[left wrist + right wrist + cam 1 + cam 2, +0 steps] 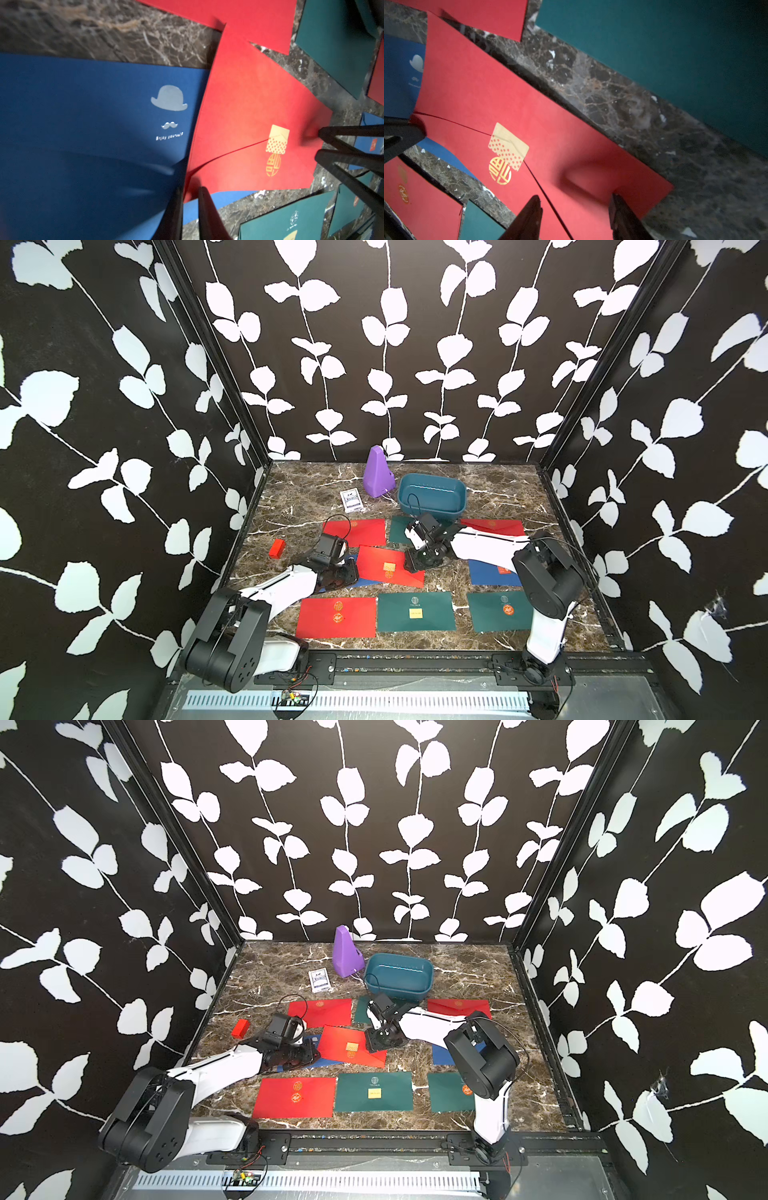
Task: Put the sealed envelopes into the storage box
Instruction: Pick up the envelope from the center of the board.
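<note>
Purple pyramid-shaped object (pixel 377 472) upright at back of brown marble surface (pixel 511 489), seen in both top views. White printed card pack (pixel 350 501) flat, just beside its base, to left. Small red block (pixel 276 548) alone near left edge, well apart from both. Black walls (pixel 374 344) with white leaf pattern on three sides.

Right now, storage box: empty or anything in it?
Empty. In both top views the storage box shows only bare teal floor; the envelopes in view are all outside it.
</note>
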`<state>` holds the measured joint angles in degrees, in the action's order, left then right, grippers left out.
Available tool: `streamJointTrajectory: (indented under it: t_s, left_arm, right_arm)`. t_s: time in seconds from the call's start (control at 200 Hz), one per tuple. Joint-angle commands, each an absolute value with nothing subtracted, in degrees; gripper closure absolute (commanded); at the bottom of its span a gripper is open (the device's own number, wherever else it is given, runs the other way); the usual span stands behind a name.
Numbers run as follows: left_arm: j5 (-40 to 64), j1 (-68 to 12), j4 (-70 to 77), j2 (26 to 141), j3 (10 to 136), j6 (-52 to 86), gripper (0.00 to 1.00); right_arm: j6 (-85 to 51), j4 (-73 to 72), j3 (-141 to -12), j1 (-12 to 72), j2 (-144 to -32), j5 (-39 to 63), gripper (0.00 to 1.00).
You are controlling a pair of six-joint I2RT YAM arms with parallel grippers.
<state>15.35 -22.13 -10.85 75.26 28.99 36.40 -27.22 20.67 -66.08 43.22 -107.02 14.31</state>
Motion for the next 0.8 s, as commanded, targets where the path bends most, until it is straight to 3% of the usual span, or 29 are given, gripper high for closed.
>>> streamJointTrajectory:
  t_s: [0.0,0.18,0.345,0.585,0.685,0.795]
  left_arm:
    - [16.02,-22.06,-10.71,74.30,28.84,35.68,0.85]
    - [15.91,-22.06,-13.02,71.76,29.55,36.16,0.93]
    - [16.35,-22.10,-17.52,66.29,31.19,38.54,1.00]
    - [16.00,-22.15,-25.09,58.74,35.37,40.43,1.00]
    - [14.98,-22.15,-28.59,57.33,37.90,43.85,1.00]
    - [15.01,-22.23,-30.39,57.08,39.23,52.23,1.00]
  right_arm:
    - [-26.59,21.19,-61.85,44.03,-109.35,16.55,0.48]
    - [-26.63,21.03,-60.16,44.03,-108.41,16.61,0.46]
    - [-26.34,24.08,-60.81,43.62,-103.86,15.66,0.38]
    - [-23.82,30.37,-62.95,40.35,-92.68,14.42,0.25]
    - [-18.46,34.99,-65.08,41.19,-87.96,11.55,0.19]
    - [-9.85,37.24,-65.88,47.39,-83.98,1.39,0.15]
